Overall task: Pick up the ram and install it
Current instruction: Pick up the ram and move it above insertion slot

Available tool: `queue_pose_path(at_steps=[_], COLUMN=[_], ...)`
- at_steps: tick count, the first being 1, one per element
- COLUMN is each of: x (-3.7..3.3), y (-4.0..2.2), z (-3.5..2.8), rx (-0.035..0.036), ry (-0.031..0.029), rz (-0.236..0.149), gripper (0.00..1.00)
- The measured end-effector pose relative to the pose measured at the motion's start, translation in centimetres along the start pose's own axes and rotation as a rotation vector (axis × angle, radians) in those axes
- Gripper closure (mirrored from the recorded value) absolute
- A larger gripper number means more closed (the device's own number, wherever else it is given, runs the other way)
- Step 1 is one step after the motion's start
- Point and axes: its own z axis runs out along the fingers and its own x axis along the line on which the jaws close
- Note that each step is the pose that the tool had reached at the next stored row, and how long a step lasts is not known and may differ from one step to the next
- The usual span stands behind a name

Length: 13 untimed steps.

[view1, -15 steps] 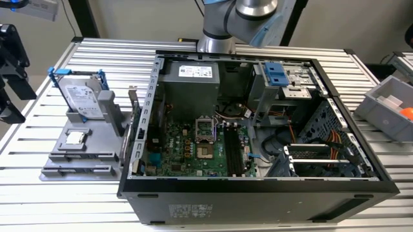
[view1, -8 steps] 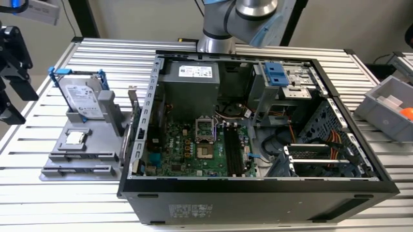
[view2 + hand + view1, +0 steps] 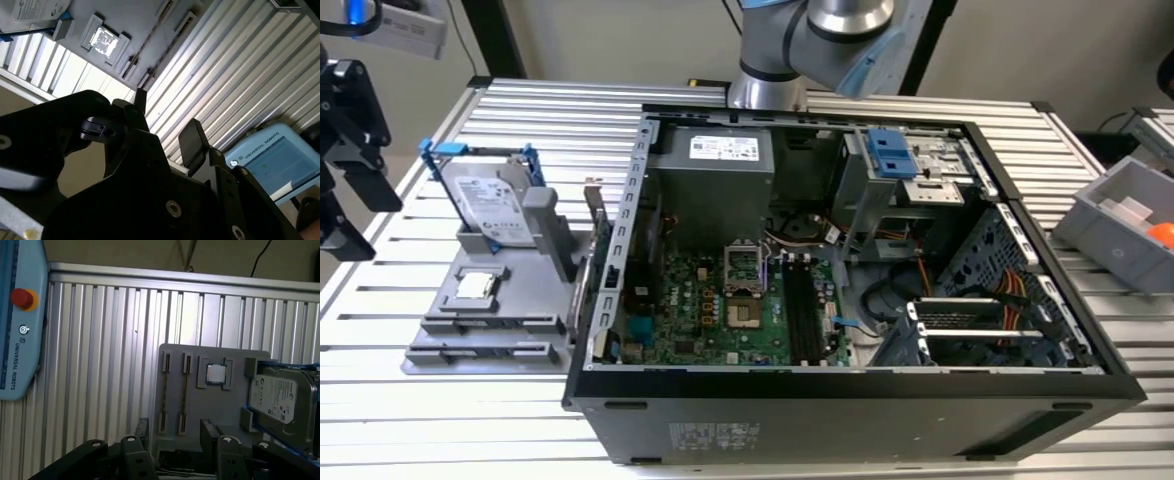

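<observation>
The ram (image 3: pixel 183 392) shows edge-on as a thin dark strip held between two pairs of clips on the grey fixture (image 3: pixel 235 402). My gripper (image 3: pixel 175 432) hangs beside the fixture's hard-drive end with its black fingers (image 3: pixel 142 427) apart and nothing between them. In the second wrist view the gripper (image 3: pixel 167 122) is also open. In the exterior view the gripper (image 3: pixel 354 190) is at the far left, beside the fixture (image 3: pixel 480 345). The black memory slots (image 3: pixel 803 310) lie on the motherboard inside the open computer case (image 3: pixel 854 385).
A silver hard drive (image 3: pixel 494 205) in a blue frame and a small square chip (image 3: pixel 476 285) sit on the fixture. A blue teach pendant (image 3: pixel 20 320) lies on the ribbed aluminium table (image 3: pixel 100 365). A grey bin (image 3: pixel 1127 225) stands at the exterior view's right.
</observation>
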Motion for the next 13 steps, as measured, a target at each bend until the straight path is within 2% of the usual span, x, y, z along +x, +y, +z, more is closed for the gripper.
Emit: queue_pose_path(at_steps=[8, 9, 13], x=[0.0, 0.01, 0.01], y=[-0.02, -0.01, -0.03], z=[0.38, 0.43, 0.66], rx=[0.0012, 0.003, 0.0175], ry=[0.0, 0.0002, 0.0009], rz=[0.003, 0.003, 0.004], gripper=[0.0, 0.0, 0.0])
